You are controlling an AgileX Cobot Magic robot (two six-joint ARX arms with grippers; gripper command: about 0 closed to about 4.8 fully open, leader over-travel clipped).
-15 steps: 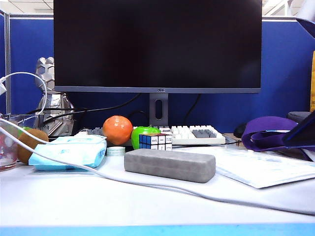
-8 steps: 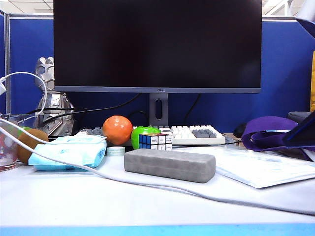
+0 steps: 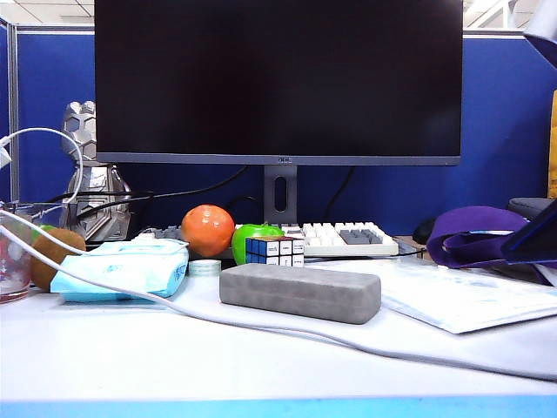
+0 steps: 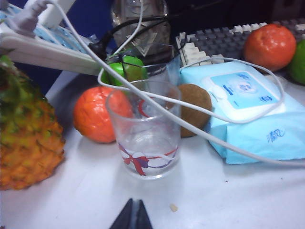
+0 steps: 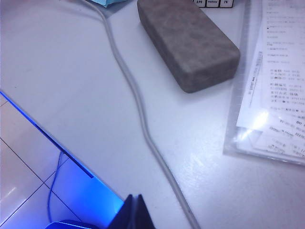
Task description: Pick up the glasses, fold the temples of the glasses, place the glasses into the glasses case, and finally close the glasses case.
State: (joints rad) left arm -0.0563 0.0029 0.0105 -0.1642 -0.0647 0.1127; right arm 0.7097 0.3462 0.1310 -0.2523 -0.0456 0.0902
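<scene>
Near the worktop's (image 3: 261, 366) blue front edge lies bare white surface, crossed by a grey cable (image 5: 138, 109). Behind it the oblong grey felt glasses case (image 3: 300, 293) rests closed, beside a clear sleeve of printed papers (image 5: 276, 86), text illegible. Left pincer (image 4: 132, 217) and right pincer (image 5: 135, 210) both clenched, empty, above the worktop.

In the left wrist view, the left gripper (image 4: 132, 215) is showing only 2 black pointed finger tips, pressed together. In the right wrist view, the right gripper (image 5: 135, 213) is showing the same black tapered tips, also closed together.
</scene>
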